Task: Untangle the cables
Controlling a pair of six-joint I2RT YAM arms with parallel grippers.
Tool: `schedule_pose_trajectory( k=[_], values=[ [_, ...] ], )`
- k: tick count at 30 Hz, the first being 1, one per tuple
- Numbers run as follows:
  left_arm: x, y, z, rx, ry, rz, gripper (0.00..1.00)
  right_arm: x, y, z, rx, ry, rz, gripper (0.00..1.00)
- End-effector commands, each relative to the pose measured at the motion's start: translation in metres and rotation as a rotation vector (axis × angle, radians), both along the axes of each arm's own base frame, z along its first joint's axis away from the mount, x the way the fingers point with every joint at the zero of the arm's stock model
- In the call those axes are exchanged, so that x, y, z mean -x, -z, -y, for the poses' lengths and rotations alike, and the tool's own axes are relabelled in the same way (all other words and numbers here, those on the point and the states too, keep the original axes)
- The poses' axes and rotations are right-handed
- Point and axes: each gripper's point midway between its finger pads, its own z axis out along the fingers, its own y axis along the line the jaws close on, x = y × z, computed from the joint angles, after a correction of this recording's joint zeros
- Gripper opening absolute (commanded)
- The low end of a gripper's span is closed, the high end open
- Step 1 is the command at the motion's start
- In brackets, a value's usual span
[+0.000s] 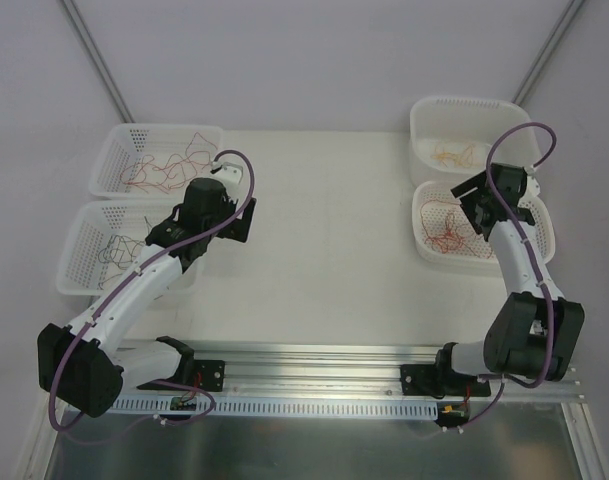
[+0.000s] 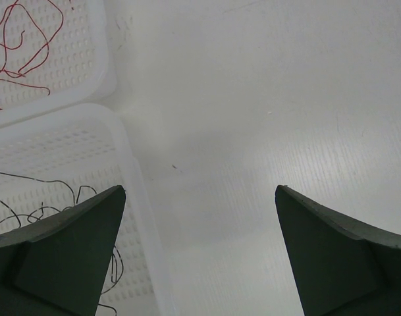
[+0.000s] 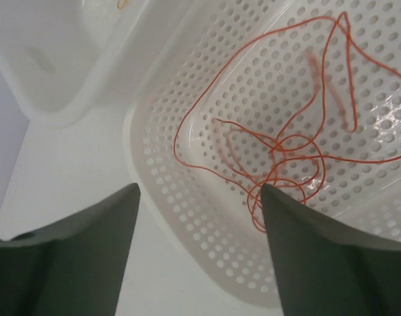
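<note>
four white baskets sit on the table [image 1: 334,230], two at each side, and the cables lie spread among them. at the left, the far basket [image 1: 106,165] holds loose red cables [image 1: 164,165], and the near basket [image 1: 72,262] holds thin black cables [image 1: 119,250]. at the right, the deep tub [image 1: 424,125] at the back holds a small clump of orange cables [image 1: 459,153]. the perforated basket [image 1: 421,235] in front of it holds an orange-red tangle [image 3: 279,151], with several loops crossing at one knot toward the front-left corner of its floor.

the left gripper [image 2: 200,191] hangs over bare table just beside the near basket's right rim. its jaws are spread wide with nothing between them. in the wrist view one finger overlaps the basket's edge and the other is over the table.

the right gripper [image 3: 199,187] hangs above the perforated basket, its fingers framing one rounded corner in the wrist view. its jaws are parted fairly wide and grip nothing. the lowest loop of the tangle ends just beside the tip of one finger [image 3: 319,263]; whether they touch cannot be told.
</note>
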Motion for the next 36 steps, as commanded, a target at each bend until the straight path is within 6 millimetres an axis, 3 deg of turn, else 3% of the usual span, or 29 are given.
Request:
schedule_pose_trajectory(
  k=[1,4,5,6,8,9,12,19,23,27,29,31,32,33,35,36],
  values=[
    [-0.005,-0.006,-0.003,0.006,-0.001,0.029,0.99,-0.001,-0.011,-0.008,-0.048,-0.010,0.049,0.84],
    [-0.006,-0.007,-0.003,0.020,-0.001,0.027,0.99,0.018,-0.027,-0.003,0.022,-0.024,0.044,0.97],
    [-0.006,-0.007,-0.003,0.025,-0.001,0.026,0.99,0.029,-0.027,-0.002,0.046,-0.036,0.008,0.98],
    [-0.006,-0.007,-0.003,0.027,-0.001,0.024,0.99,0.037,-0.045,0.000,0.081,-0.045,0.033,0.97],
    [-0.006,-0.007,-0.001,0.036,0.003,0.022,0.99,0.061,-0.052,0.007,0.170,-0.068,-0.025,0.97],
    [-0.006,-0.007,-0.001,0.039,0.005,0.022,0.99,0.073,-0.075,0.012,0.221,-0.053,0.010,0.97],
    [-0.006,-0.008,0.001,0.058,0.009,0.019,0.99,0.108,-0.094,0.021,0.341,-0.078,-0.022,0.97],
    [-0.005,-0.011,0.005,0.086,0.018,0.020,0.99,0.197,-0.167,0.014,0.517,-0.138,0.086,0.97],
    [0.000,-0.020,0.013,0.135,0.045,0.034,0.99,0.237,-0.204,0.009,0.614,-0.140,0.224,0.97],
    [0.010,-0.035,0.017,0.237,0.010,0.058,0.99,0.266,-0.228,-0.003,0.683,-0.195,0.354,0.97],
    [0.023,-0.033,0.014,0.294,-0.040,0.030,0.99,0.275,-0.233,-0.005,0.722,-0.223,0.382,0.97],
    [0.041,-0.051,0.011,0.380,-0.068,0.067,0.99,0.284,-0.233,-0.010,0.743,-0.269,0.428,0.97],
    [0.052,-0.048,0.006,0.393,-0.083,0.057,0.99,0.288,-0.232,-0.011,0.757,-0.282,0.441,0.97],
    [0.066,-0.066,0.001,0.439,-0.080,0.123,0.99,0.294,-0.231,-0.014,0.758,-0.298,0.474,0.97],
    [0.084,-0.067,-0.008,0.482,-0.120,0.144,0.99,0.297,-0.222,-0.015,0.760,-0.313,0.486,0.97],
    [0.099,-0.082,-0.016,0.517,-0.121,0.207,0.99,0.298,-0.219,-0.016,0.756,-0.322,0.499,0.97]
  ],
)
